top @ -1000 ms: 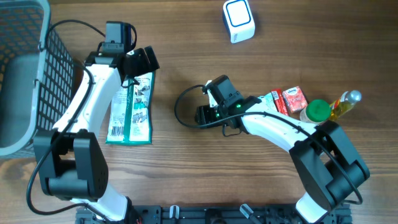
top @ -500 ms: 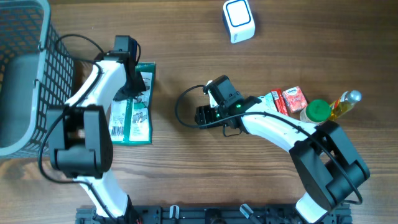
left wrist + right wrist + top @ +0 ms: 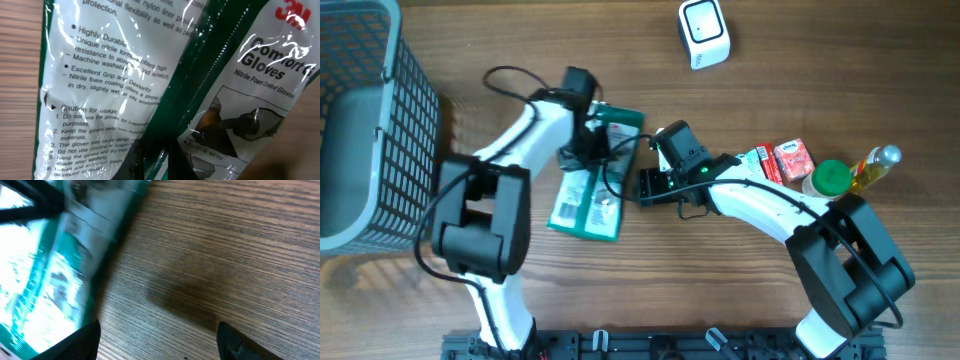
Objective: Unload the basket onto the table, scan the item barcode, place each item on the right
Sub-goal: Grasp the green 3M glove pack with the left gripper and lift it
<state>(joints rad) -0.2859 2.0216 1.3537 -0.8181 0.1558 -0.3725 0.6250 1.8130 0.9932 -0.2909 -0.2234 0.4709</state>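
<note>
Overhead: glove pack [image 3: 588, 208] in grip of closed left tool [image 3: 590, 150], just beside wide-open right tool [image 3: 642, 186].

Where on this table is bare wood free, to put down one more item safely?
Bare wood lies right of the barcode scanner, above the red carton and green-capped bottle; also along the near edge, below the glove packet. Crowded: the centre, where the left claw holds that packet beside the right claw.

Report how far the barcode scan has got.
Done: the left gripper is shut on the glove packet. In hand: the packet is mid-table, beside the open right gripper. Left: showing its barcode to the white scanner at the far edge; the barcode is visible from overhead.
</note>
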